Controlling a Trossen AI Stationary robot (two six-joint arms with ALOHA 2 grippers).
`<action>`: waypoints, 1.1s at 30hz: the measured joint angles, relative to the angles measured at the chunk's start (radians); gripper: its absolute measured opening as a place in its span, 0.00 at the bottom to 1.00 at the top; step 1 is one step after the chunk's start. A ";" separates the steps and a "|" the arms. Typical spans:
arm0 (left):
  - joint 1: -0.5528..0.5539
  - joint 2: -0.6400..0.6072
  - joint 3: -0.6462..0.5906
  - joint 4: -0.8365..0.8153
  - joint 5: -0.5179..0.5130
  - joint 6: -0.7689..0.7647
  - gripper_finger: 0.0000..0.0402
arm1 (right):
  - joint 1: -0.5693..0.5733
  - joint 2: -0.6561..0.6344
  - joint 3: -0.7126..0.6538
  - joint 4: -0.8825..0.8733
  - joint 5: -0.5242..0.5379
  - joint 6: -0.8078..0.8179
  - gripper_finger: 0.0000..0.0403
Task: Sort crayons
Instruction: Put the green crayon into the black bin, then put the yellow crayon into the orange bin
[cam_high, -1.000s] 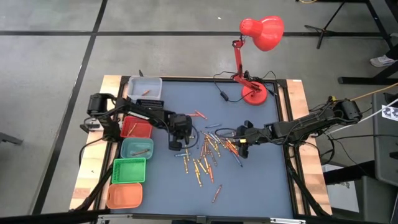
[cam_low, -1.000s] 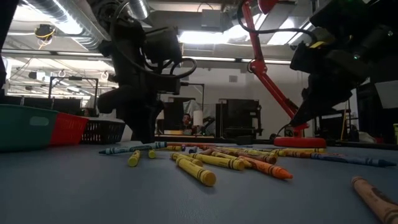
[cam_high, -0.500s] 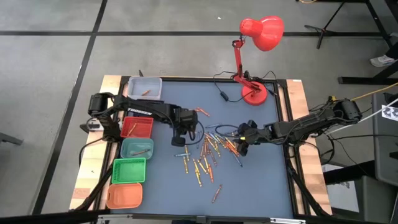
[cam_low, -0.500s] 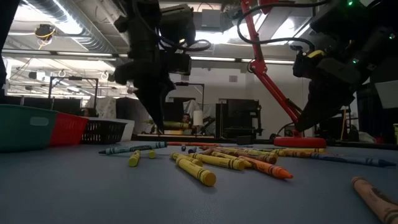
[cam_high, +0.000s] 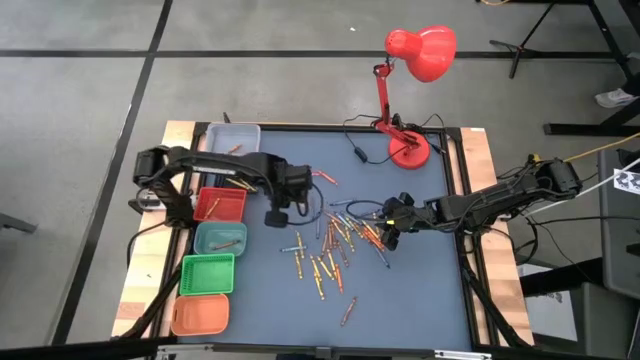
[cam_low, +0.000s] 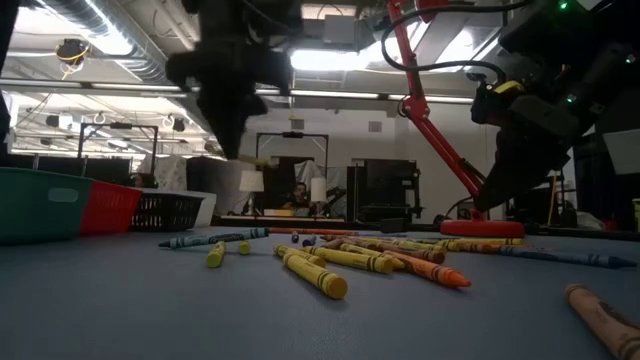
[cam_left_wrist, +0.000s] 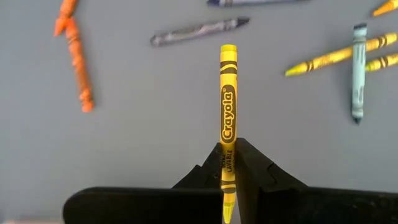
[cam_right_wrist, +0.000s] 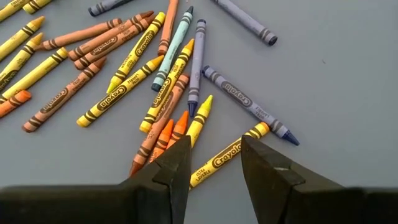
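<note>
On the blue-grey table (cam_high: 400, 290), the largest single thing is the red desk lamp (cam_high: 410, 90), standing at the far edge; everything else can be placed from it. Well to the lamp's left, along the table's left side, runs a row of small plastic bins. The grey bin (cam_high: 232, 139), level with the lamp's base, holds one orange stick. Next toward the near edge comes a black mesh bin with yellow crayons in it, then the red bin (cam_high: 219, 204), with a reddish stick or two in it, then the teal bin (cam_high: 220, 238) with one stick, the green mesh bin (cam_high: 207, 274) and last the orange bin (cam_high: 199, 315); what lies in those two cannot be told.

The left arm reaches from the bins' side toward the lamp. Its left gripper (cam_left_wrist: 227, 168) hangs above the table, left of and nearer than the lamp's base, and its fingers are clenched on a yellow crayon (cam_left_wrist: 227, 115), which juts straight forward between them, clear of the surface.

The right gripper (cam_right_wrist: 214, 163) hovers low over the table, nearer than the lamp's base and slightly to its left, at the right end of the scattered crayons. Its fingers stand apart with nothing between them; another yellow crayon lies on the table below the gap.

The loose crayons (cam_high: 335, 245) lie strewn on the table between the two grippers and nearer than the lamp: yellow, orange, brown, blue and grey ones, many crossing or touching each other. A few orange crayons (cam_high: 322, 181) lie apart, closer to the lamp.
</note>
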 joint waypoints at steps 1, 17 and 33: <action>0.012 -0.026 -0.009 -0.012 -0.001 -0.001 0.00 | 0.000 0.000 0.000 -0.001 0.000 0.000 0.34; 0.256 -0.384 -0.371 -0.064 -0.231 -0.083 0.00 | 0.000 0.001 0.000 0.003 0.000 0.000 0.34; 0.348 -0.388 -0.576 0.051 -0.319 -0.138 0.17 | 0.000 0.001 0.000 0.007 0.011 0.073 0.34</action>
